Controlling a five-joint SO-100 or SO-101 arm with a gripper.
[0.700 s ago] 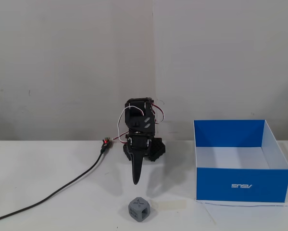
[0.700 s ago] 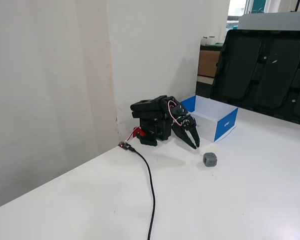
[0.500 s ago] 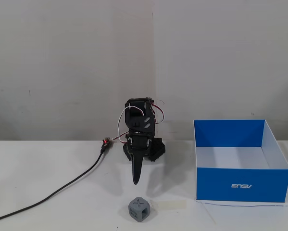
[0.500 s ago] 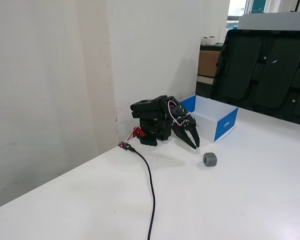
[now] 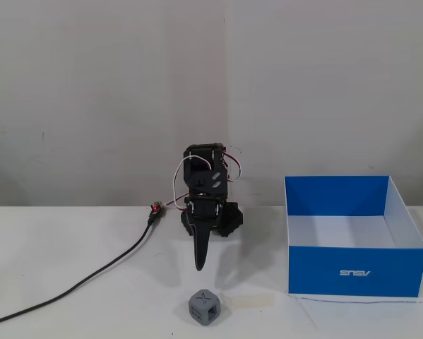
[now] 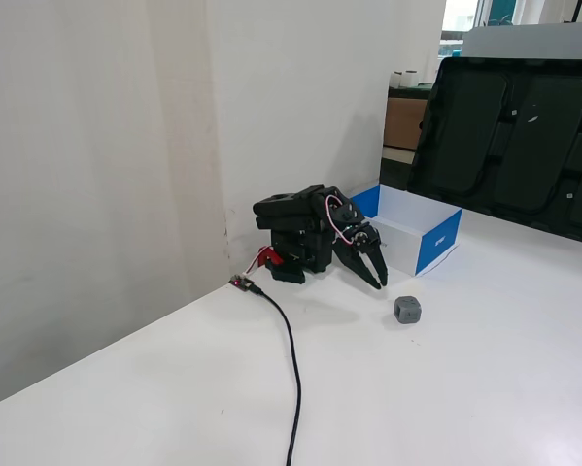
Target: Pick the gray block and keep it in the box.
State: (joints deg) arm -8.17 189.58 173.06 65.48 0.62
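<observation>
The gray block [image 5: 205, 308] lies on the white table near the front edge, an X mark on its top; it also shows in the other fixed view [image 6: 407, 310]. The black arm is folded back against the wall. My gripper [image 5: 200, 265] points down at the table, a short way behind the block and apart from it, with its jaws together and empty; it also shows in the other fixed view [image 6: 379, 282]. The blue box [image 5: 324, 272] stands open-topped to the right of the arm, white inside and empty as far as I can see; it also shows in the other fixed view [image 6: 436, 245].
A black cable [image 5: 91, 279] runs from the arm's base to the front left of the table. A strip of pale tape [image 5: 253, 301] lies flat between block and box. Large black panels [image 6: 509, 136] stand behind the box along the table's far side.
</observation>
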